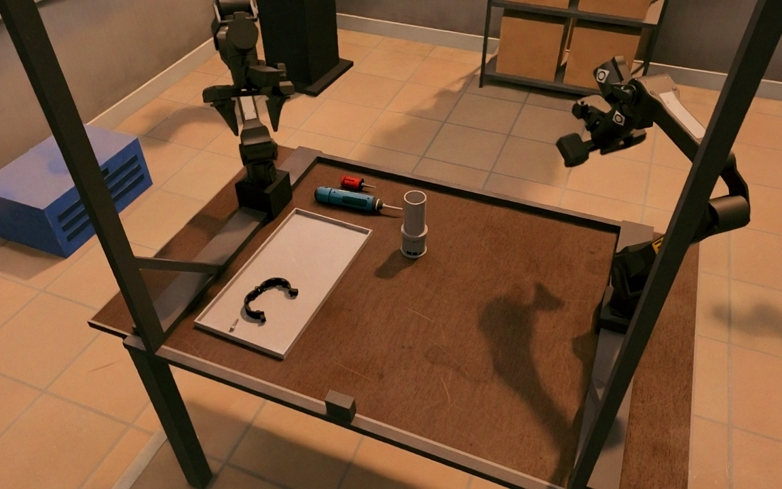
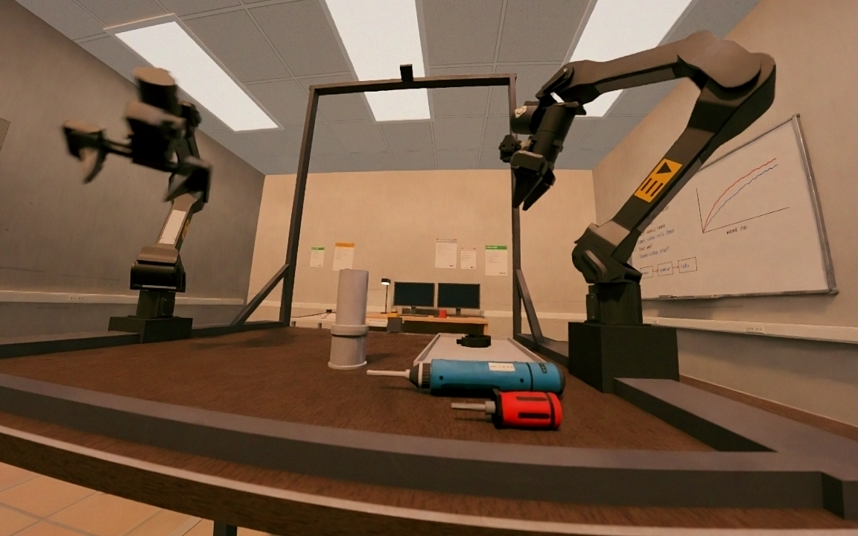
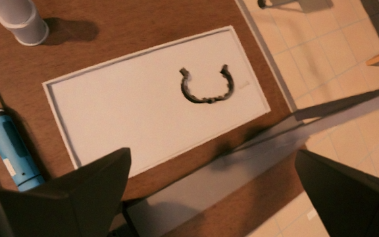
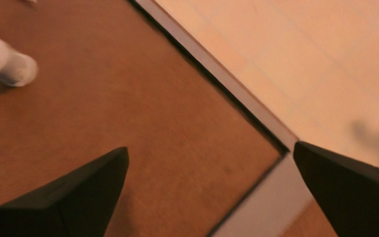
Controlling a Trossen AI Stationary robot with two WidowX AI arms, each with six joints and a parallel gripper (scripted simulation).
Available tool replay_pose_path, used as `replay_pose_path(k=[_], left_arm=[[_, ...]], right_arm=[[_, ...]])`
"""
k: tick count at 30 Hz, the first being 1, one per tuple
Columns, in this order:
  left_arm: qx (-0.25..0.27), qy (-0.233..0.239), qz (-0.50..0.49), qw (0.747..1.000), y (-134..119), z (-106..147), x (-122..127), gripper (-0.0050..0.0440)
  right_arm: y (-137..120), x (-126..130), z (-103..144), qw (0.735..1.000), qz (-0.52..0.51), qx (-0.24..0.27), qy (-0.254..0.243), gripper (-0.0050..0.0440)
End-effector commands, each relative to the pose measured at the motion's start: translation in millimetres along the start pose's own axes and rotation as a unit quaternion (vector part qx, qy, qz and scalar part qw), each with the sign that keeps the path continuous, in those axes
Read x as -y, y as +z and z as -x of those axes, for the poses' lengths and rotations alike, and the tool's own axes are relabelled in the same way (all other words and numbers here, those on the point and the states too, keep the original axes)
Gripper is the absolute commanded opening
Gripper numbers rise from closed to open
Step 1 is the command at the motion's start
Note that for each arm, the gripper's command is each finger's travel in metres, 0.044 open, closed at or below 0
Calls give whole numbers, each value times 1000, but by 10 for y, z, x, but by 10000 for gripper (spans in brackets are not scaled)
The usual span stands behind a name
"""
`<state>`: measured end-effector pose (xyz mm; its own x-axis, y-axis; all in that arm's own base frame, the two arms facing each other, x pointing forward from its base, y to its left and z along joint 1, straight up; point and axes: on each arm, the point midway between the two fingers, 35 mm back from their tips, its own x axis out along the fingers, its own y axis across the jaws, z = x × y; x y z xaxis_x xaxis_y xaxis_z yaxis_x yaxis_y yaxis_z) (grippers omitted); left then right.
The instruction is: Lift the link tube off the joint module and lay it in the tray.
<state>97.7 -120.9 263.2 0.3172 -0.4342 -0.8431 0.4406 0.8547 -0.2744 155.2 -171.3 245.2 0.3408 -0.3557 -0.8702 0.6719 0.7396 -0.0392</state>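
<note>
The grey link tube (image 1: pixel 414 209) stands upright on the pale joint module (image 1: pixel 413 243) near the back middle of the brown table; both show in the exterior view (image 2: pixel 351 296). The white tray (image 1: pixel 287 279) lies to the left and holds a black C-shaped clamp. My left gripper (image 1: pixel 252 118) is open and empty, high above its base near the tray's far end; its wrist view shows the tray (image 3: pixel 153 99) below the fingers. My right gripper (image 1: pixel 579 130) is open and empty, high above the table's far right edge, well away from the tube (image 4: pixel 5 66).
A blue screwdriver (image 1: pixel 348 198) and a small red one (image 1: pixel 354 181) lie behind the tray, left of the tube. Dark frame posts stand at the table's corners. A raised rim runs round the table (image 4: pixel 229 85).
</note>
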Motion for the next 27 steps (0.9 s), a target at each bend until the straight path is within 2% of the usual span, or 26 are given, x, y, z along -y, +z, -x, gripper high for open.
replay_pose_path(k=[1, 4, 6, 7, 11, 15, 21, 23, 27], left_arm=[[-8, 4, 7, 1000, 122, -98, -148, 440], [-10, 19, 16, 1000, 235, -189, -303, 440], [-10, 19, 16, 1000, 235, -189, -303, 440], [-11, 25, 20, 999, 285, -229, -371, 440], [-16, 61, 40, 997, 547, -435, -732, 440], [-12, 105, 64, 992, 927, -642, -1176, 440], [-15, 155, 96, 983, 1321, -924, -1709, 440], [-15, 155, 96, 983, 1321, -924, -1709, 440], [-24, 182, 116, 976, 1530, -1133, -2023, 440]], right_arm=[[323, -457, 307, 993, 65, 84, 45, 440], [414, -745, 523, 982, 105, 128, 85, 440], [414, -745, 523, 982, 105, 128, 85, 440], [440, -843, 578, 978, 119, 139, 99, 440], [471, -1160, 908, 956, 161, 191, 152, 440], [459, -1383, 1168, 935, 191, 226, 196, 440], [437, -1544, 1351, 917, 212, 247, 229, 440], [437, -1544, 1351, 917, 212, 247, 229, 440], [429, -1573, 1394, 914, 214, 251, 237, 440]])
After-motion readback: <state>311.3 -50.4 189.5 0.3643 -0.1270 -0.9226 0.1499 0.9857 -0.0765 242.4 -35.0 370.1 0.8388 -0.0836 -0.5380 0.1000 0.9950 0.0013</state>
